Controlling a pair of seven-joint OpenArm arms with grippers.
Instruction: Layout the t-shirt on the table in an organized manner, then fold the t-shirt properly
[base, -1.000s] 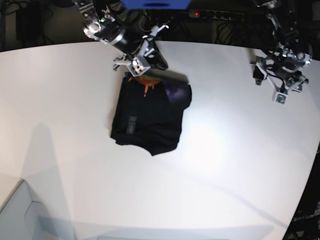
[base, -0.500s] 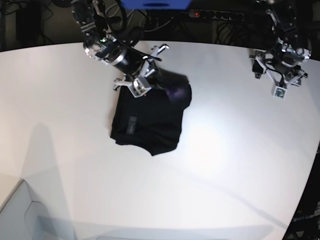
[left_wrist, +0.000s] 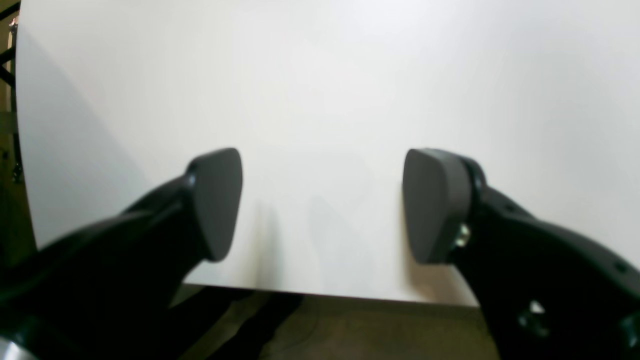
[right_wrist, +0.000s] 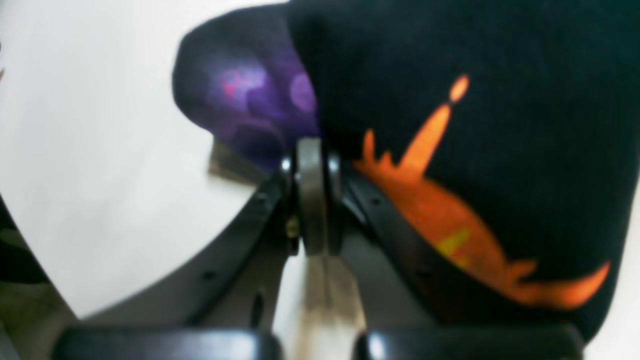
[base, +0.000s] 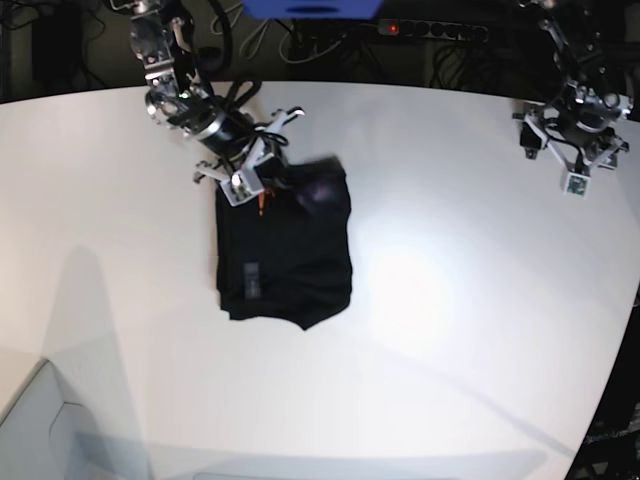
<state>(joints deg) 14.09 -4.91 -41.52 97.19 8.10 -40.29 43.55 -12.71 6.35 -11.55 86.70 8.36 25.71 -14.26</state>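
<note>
Right gripper (right_wrist: 314, 200) pressed fully together, tips meeting at the far edge of the shirt (base: 285, 245) — whether any cloth is caught between them cannot be told. Left gripper (left_wrist: 320, 205) spread wide, nothing between its pads (left_wrist: 217, 200), only bare table (left_wrist: 320, 90) beneath.

Seen only from the right wrist: orange print running along the fold beside the gripper, a purple patch on a bulge of cloth just beyond the tips, white surface to one side. Seen only from the base view: shirt bunched into a rough dark block, lying in the left-centre part of the table (base: 450, 330), right gripper (base: 262, 182) at its far edge, left gripper (base: 575, 160) well apart near the opposite far corner. Seen only from the left wrist: table edge just below the pads, brownish floor past it.

Smooth, white, glossy top with a bright glare patch beside the shirt. Dark clutter of cables and a power strip (base: 425, 30) behind the far edge. Curved edge at the near right; broad bare surface in front of and beside the shirt.
</note>
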